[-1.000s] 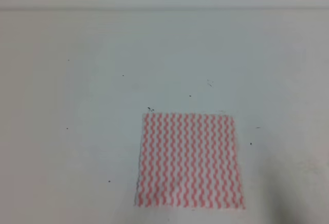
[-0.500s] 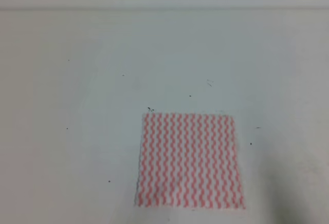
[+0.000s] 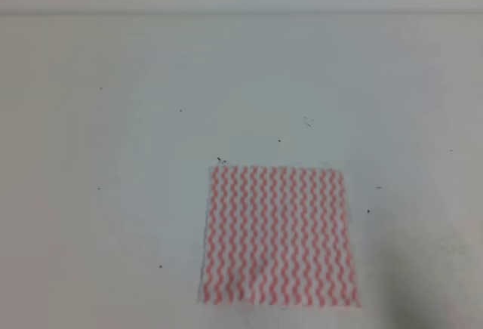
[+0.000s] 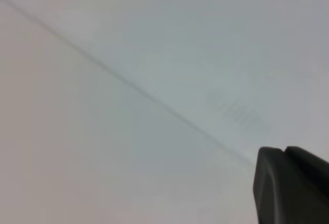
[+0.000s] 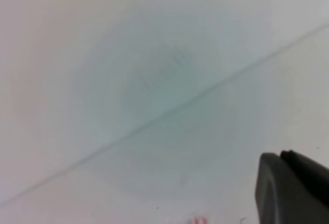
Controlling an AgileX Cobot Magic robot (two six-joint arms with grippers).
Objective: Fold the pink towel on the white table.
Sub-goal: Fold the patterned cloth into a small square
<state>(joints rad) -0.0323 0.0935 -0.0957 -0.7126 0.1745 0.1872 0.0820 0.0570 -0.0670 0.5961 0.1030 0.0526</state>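
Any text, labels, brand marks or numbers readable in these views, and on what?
None.
The towel carries only pink wavy stripes, no label or print.
The table shows only tiny dark specks, not writing.
Each wrist view shows a plain dark gripper part at the lower right with no marking; both views are blurred.

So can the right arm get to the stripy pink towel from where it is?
Probably yes. The pink towel lies flat and alone on the white table, nothing on or beside it. The right wrist view shows its edge just below the right gripper.
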